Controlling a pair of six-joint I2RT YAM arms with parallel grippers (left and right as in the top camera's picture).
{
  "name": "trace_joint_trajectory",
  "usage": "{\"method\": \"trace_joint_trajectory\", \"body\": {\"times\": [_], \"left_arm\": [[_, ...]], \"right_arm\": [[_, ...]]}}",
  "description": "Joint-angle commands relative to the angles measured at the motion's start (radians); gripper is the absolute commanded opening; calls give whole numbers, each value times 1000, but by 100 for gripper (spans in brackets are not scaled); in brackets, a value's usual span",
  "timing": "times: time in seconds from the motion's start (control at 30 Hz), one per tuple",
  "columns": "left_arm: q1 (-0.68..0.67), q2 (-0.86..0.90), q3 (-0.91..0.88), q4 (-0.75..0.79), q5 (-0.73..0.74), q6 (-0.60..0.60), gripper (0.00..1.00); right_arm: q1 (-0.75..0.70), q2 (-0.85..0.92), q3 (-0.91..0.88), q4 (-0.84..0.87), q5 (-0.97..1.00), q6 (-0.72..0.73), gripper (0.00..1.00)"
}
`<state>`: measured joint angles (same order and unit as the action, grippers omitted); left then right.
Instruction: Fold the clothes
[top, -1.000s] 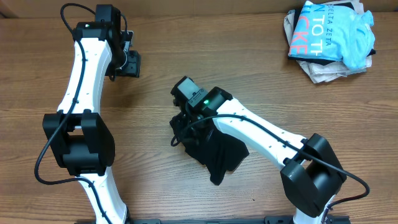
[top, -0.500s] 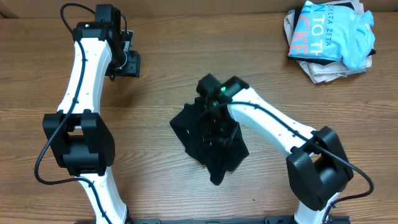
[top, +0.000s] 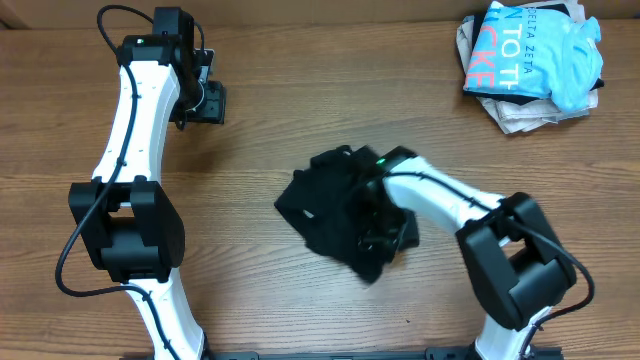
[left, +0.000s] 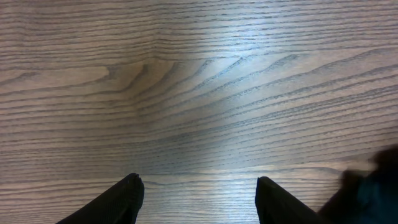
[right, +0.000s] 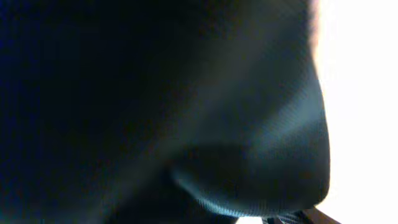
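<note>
In the middle of the table (top: 300, 110), the clothes (top: 315, 195) lie in a black bunched heap. My right gripper (top: 385, 232) is down on it, but I see only dark cloth, so I cannot tell if it pinches. My left gripper (left: 199, 181) is spread wide over bare wood, well apart. I think I'm mid-fold; next I must find an edge.

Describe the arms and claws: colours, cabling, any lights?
Left arm and right arm: white links, bulky black joint housings, a black cable running along each. A green light shows at the right wrist. Left claw: two plain black fingers.
</note>
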<state>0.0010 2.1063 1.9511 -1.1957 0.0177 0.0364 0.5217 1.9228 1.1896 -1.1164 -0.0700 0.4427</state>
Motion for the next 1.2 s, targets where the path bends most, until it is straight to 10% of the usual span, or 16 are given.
{"method": "trace_joint_trajectory", "body": {"times": [0.0, 0.27, 0.53, 0.9, 1.17], "left_arm": [[6, 13, 14, 3, 1, 20, 61], [5, 13, 14, 4, 2, 20, 62], [5, 13, 14, -8, 2, 20, 61], [5, 13, 14, -8, 1, 20, 62], [6, 13, 14, -9, 1, 20, 63]], "right_arm": [[-106, 2, -1, 80, 146, 1, 65], [-374, 2, 31, 390, 140, -100, 79], [-495, -37, 333, 71, -296, -74, 84], [-352, -65, 200, -2, -272, 545, 100], [-178, -64, -13, 362, -196, 823, 100]]}}
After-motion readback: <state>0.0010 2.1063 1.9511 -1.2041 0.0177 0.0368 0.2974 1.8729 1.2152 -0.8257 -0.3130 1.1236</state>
